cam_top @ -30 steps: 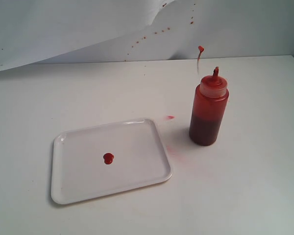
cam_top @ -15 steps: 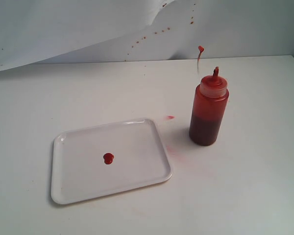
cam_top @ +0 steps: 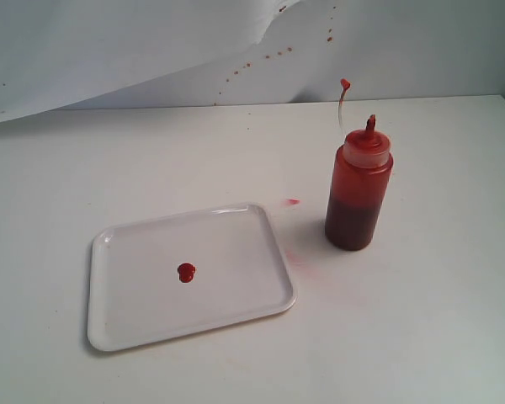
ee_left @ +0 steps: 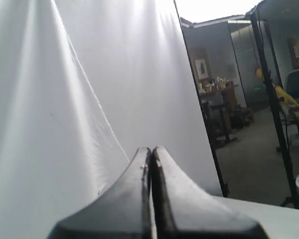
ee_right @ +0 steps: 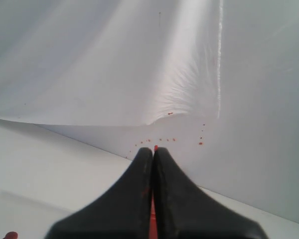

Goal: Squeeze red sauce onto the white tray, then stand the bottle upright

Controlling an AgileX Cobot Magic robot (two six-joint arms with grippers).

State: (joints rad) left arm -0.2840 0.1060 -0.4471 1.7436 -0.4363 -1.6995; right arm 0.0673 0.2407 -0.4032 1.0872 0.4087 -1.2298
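The bottle (cam_top: 358,189) stands upright beside the white tray (cam_top: 109,330); probably soft-walled and bottom-heavy, best held lightly mid-body. The left hand (ee_left: 150,164) and right hand (ee_right: 153,152) are pressed together, empty

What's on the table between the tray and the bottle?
Exterior view: only a small red spot and a faint pink smear between the white tray and the bottle.

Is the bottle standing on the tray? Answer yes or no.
No, the bottle stands upright on the table, apart from the tray.

White tabletop (cam_top: 454,320); draped white sheet (cam_top: 109,50) behind, red-specked wall (cam_top: 421,42); cluttered desk (ee_left: 217,87) beyond.
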